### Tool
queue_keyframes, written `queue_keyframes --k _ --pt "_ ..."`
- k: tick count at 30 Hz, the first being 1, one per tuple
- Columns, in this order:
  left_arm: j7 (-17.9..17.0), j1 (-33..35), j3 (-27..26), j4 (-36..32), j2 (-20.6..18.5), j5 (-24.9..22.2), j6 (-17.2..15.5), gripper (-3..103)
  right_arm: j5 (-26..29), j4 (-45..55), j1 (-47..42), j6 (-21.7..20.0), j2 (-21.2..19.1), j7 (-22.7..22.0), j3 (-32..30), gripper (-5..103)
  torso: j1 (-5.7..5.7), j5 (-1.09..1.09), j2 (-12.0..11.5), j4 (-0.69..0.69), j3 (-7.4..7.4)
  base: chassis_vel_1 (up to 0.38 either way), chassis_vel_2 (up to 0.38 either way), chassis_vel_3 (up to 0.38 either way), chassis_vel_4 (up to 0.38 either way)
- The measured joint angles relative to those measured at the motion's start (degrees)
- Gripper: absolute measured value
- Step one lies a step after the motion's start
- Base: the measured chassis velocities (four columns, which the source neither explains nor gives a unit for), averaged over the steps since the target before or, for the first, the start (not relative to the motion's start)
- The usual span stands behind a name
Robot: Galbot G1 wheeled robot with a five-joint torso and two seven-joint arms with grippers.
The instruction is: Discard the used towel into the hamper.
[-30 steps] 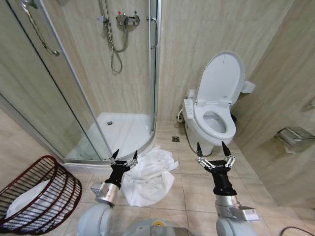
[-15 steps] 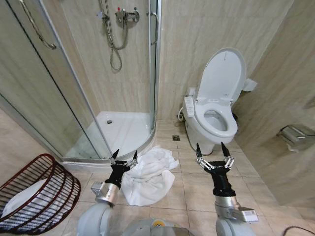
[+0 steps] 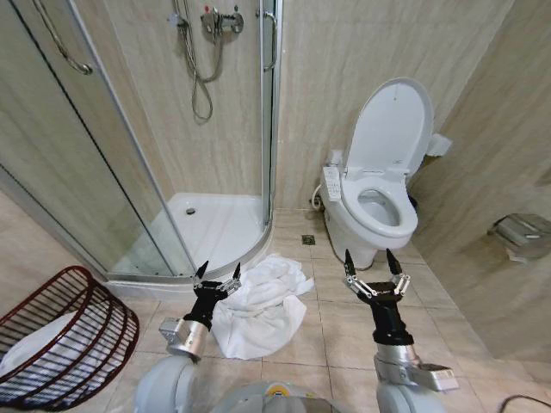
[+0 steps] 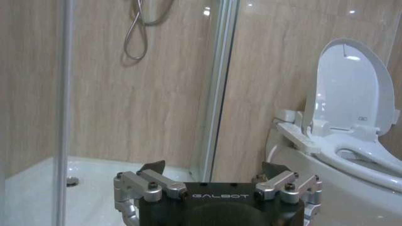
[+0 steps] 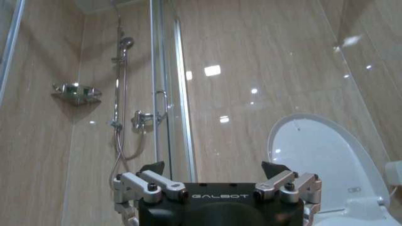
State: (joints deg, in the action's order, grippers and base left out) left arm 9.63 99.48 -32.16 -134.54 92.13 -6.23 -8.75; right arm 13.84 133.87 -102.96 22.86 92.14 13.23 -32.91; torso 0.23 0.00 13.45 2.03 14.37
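The towel (image 3: 261, 303) lies crumpled on the floor tiles just outside the shower enclosure (image 3: 198, 232), between our two arms and nearer the left one. We judge it soft, limp and light, heavier if damp; a pinch on one of the raised folds near its middle should gather enough cloth that it does not trail. The hamper (image 3: 65, 340) sits tipped at the near left, with something white already inside. Our left gripper (image 3: 217, 277) hangs over the towel's left edge, jaws spread; our right gripper (image 3: 371, 268) hovers before the toilet (image 3: 374, 202), jaws spread too.
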Motion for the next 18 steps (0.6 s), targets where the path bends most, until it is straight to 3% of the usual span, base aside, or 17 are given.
queue_keyframes --k 11,18 --pt "0.0 0.0 0.0 0.0 0.0 0.0 0.0 100 0.64 -2.49 -0.33 -0.32 0.0 -1.97 0.69 100 -0.07 0.0 -0.08 0.0 -0.03 0.0 0.0 0.0 0.0" --pt "0.0 0.0 0.0 0.0 0.0 0.0 0.0 100 5.82 -5.0 -1.02 -4.6 0.0 -2.84 2.84 100 0.0 0.0 0.1 0.0 0.08 0.0 0.0 0.0 0.0"
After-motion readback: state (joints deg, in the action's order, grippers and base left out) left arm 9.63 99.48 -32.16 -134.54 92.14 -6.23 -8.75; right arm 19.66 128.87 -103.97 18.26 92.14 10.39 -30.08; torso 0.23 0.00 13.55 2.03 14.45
